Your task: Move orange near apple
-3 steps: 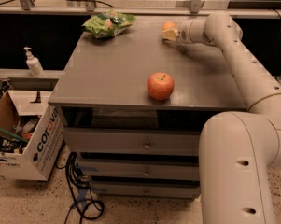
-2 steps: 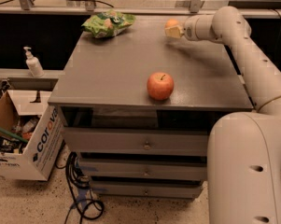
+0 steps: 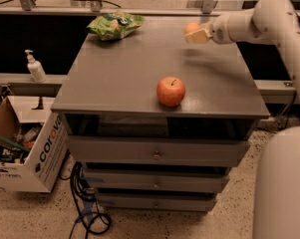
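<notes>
The red-orange apple [image 3: 171,91] with a short dark stem stands near the front edge of the grey cabinet top [image 3: 124,68]. My gripper [image 3: 195,33] is at the back right, lifted above the top, and is shut on the small orange [image 3: 191,28]. The orange is partly covered by the fingers. It hangs well behind and a little to the right of the apple.
A green snack bag [image 3: 115,24] lies at the back left of the top. A cardboard box [image 3: 25,148] stands on the floor at the left, with a pump bottle [image 3: 35,67] on a ledge above it. My arm [image 3: 269,21] spans the right side.
My gripper has lifted the orange off the top and carried it slightly up and away from the back right spot. The apple has not moved.
</notes>
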You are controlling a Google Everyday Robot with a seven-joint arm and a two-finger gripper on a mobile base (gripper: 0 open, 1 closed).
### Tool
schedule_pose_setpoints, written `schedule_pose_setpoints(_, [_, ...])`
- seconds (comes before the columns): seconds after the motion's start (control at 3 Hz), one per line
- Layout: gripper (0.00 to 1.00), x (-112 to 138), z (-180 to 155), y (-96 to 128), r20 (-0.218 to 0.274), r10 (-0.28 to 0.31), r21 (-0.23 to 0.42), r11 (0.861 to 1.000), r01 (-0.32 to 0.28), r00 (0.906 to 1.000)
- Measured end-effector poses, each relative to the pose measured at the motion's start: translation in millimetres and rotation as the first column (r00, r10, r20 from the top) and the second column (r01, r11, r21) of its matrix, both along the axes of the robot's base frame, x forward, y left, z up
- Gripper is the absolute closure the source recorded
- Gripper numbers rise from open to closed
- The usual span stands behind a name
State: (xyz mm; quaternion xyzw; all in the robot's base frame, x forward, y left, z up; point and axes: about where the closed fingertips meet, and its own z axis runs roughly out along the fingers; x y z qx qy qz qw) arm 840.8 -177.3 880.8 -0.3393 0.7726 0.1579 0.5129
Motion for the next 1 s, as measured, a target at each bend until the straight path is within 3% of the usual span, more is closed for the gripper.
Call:
schedule_pose_setpoints(0.33, [1.0,-62.6,-7.3,-20.0,-0.075,0.08,-0.035,0.996,-0.082,0.994])
schedule_pose_setpoints(1.0, [1.0,-161.5,-13.5,-51.9,-0.163,0.209,-0.087,0.971,-0.225,0.9643])
